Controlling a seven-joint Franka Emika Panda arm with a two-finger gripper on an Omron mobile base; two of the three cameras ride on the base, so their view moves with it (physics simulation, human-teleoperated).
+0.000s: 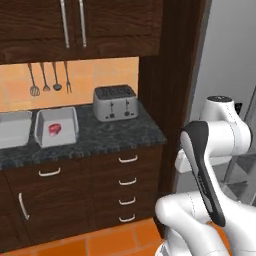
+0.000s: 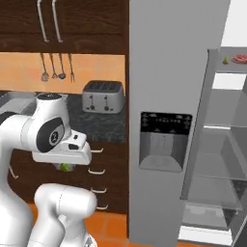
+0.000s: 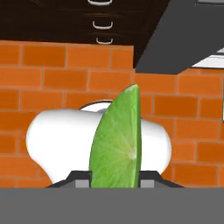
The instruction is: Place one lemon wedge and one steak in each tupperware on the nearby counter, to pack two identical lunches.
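My gripper point(image 3: 114, 183) is shut on a green lemon wedge point(image 3: 117, 140), which stands upright between the fingers over the orange brick floor. In the right base view the wedge point(image 2: 65, 167) peeks out under the hand, low in front of the drawers. Two light-grey tupperware stand on the counter point(image 1: 115, 134): the right one point(image 1: 69, 122) holds a red steak point(image 1: 54, 129), the left one point(image 1: 14, 131) is cut by the frame edge. Another steak point(image 2: 240, 59) and a small lemon wedge point(image 2: 225, 60) lie on a high fridge shelf.
A silver toaster point(image 1: 115, 102) stands at the counter's right end beside a dark wood panel. The grey fridge point(image 2: 169, 96) has its door open to the right. Utensils point(image 1: 49, 77) hang on the wall. Drawers point(image 1: 127, 187) sit below the counter.
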